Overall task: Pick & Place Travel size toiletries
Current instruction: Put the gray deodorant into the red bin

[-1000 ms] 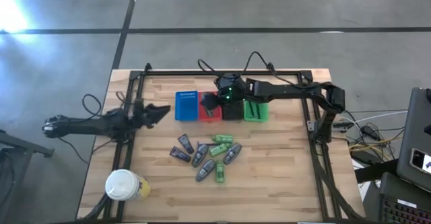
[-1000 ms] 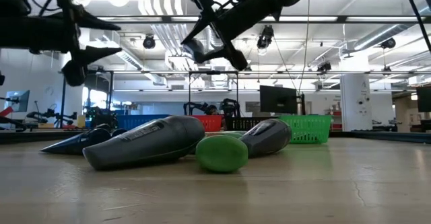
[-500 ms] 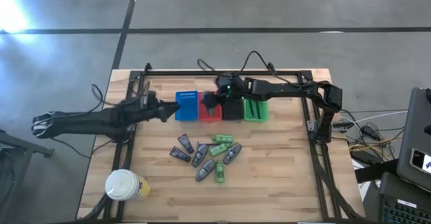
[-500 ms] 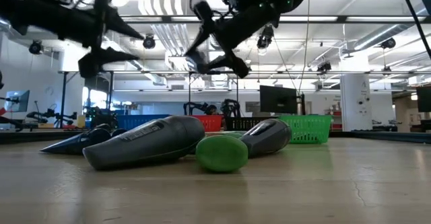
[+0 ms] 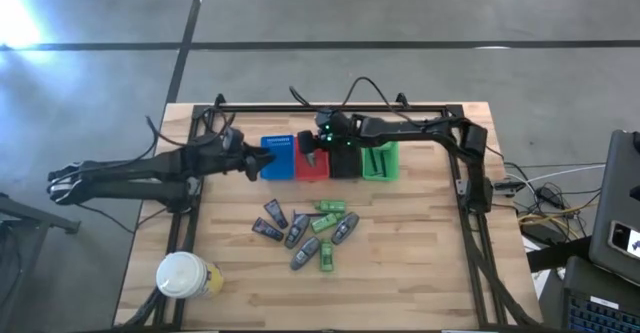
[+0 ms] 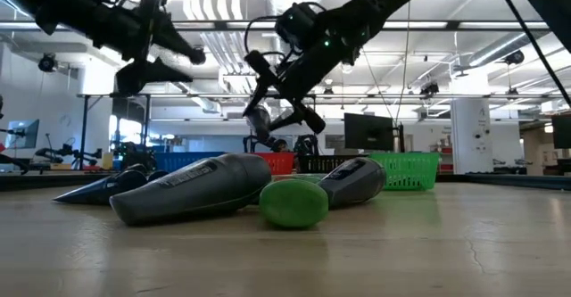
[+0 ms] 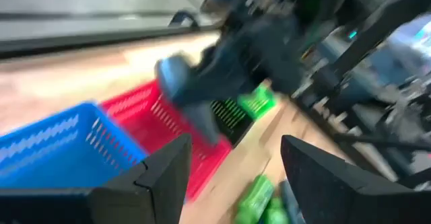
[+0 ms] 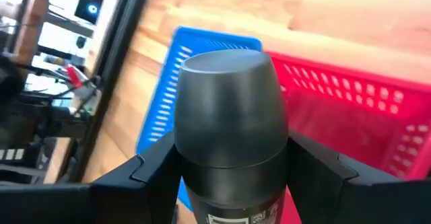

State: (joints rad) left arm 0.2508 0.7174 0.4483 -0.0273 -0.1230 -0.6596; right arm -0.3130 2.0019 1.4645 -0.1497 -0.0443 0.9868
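Roughly nine tubes point(image 5: 305, 231) loose, four baskets point(image 5: 328, 161)

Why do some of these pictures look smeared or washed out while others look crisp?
Left wrist view: the red basket and blue basket are streaked with motion blur. Right wrist view: the grey tube in the right pincer is sharp, the room behind it soft. Low view: ceiling lights glare and the arms show as silhouettes. High view: a bright patch glares on the floor at the upper left.

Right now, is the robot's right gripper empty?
No, in the right wrist view the right gripper has its fingers pressed on both sides of a grey tube, above the red basket.
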